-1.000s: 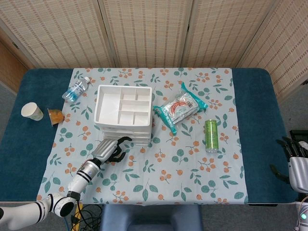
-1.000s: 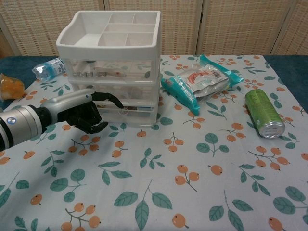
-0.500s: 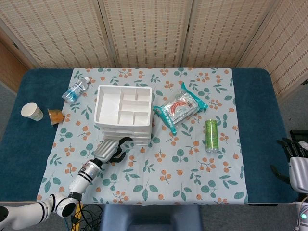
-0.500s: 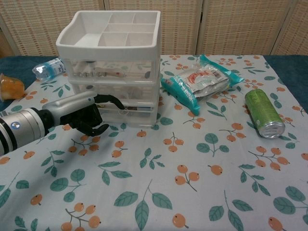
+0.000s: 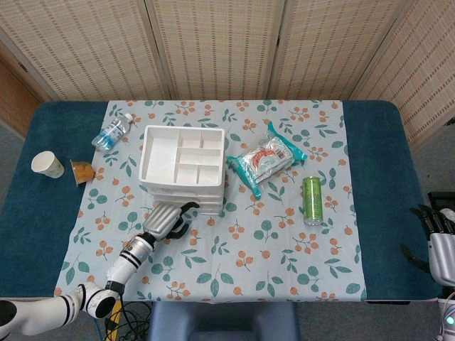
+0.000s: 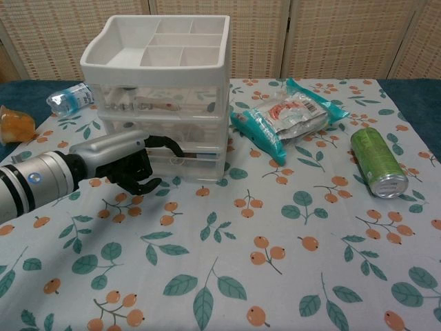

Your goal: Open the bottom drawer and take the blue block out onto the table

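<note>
Left hand [image 6: 131, 167]: seen at the front of the drawer unit [image 6: 160, 96], low on its left side; the black fingers [image 6: 167, 143] are curled in, with one hooked up against the face of the bottom drawer [image 6: 186, 164]. Nothing is seen held in the palm, and whether the hooked finger has caught the drawer's handle cannot be told.

Right hand [image 5: 435, 238]: shown at the right edge of the head view, off the table's blue edge and well apart from every object; its dark fingers are spread and nothing is held.

Bottom drawer: pictured flush with the two drawers above it, not drawn out.

Blue block: made out only as a thin blue strip at the top edge of the bottom drawer in the chest view.

Drawer unit: a white stack of three drawers set on the floral tablecloth [image 5: 284, 241], topped by an open tray [image 5: 182, 155] divided into compartments in which nothing is seen. Small items are faintly visible through the upper drawer fronts, too blurred to name.

Snack bag [image 6: 287, 116]: laid just right of the unit.

Green can [image 6: 375, 163]: laid on its side further right.

Water bottle [image 5: 112, 131]: lying to the unit's left rear.

Paper cup [image 5: 47, 164] and orange cup [image 5: 83, 171]: placed near the table's left edge, side by side.
</note>
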Motion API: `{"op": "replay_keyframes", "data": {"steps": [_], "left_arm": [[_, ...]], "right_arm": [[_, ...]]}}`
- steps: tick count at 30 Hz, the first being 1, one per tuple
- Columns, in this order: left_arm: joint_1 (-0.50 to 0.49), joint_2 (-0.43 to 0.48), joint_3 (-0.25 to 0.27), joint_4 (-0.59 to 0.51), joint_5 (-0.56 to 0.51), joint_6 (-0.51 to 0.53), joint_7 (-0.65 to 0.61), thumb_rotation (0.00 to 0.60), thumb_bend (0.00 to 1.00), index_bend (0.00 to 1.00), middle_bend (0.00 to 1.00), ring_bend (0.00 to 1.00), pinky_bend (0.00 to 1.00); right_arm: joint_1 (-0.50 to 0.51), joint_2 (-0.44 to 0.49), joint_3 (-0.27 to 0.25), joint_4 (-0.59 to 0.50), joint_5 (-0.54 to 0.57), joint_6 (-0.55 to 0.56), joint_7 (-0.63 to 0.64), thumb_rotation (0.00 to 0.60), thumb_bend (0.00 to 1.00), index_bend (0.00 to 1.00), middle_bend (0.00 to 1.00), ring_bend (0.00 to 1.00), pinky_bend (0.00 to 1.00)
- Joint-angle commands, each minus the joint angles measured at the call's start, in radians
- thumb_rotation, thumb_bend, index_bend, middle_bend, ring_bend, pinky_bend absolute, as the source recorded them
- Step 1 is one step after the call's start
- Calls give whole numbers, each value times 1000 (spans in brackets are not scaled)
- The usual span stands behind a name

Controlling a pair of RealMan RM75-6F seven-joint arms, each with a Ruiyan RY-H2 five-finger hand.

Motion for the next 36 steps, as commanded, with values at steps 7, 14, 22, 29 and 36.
{"op": "replay_keyframes", "data": {"steps": [7,14,22,29,36], "left_arm": [[-12,10,-3,-29,-36,-24,37,600,479,274,966,1000,1000],[-15,23,-3,-52,-45,-27,47,600,479,302,966,1000,1000],[-13,62,13,-117,-59,-36,82,600,479,330,966,1000,1000],[-15,103,30,-191,-76,-53,124,600,479,327,965,1000,1000],[-21,137,41,-249,-94,-67,162,600,479,342,965,1000,1000]], "right_arm": [[0,0,1,3,3,-4,2,600,267,164,153,201,215],[2,0,2,5,4,-6,3,600,267,163,153,201,215],[1,-1,2,5,5,-6,5,600,267,164,153,201,215],[0,-2,1,7,2,-5,8,600,267,163,153,204,215],[-4,-2,0,6,1,-1,10,600,268,163,153,204,215]]}}
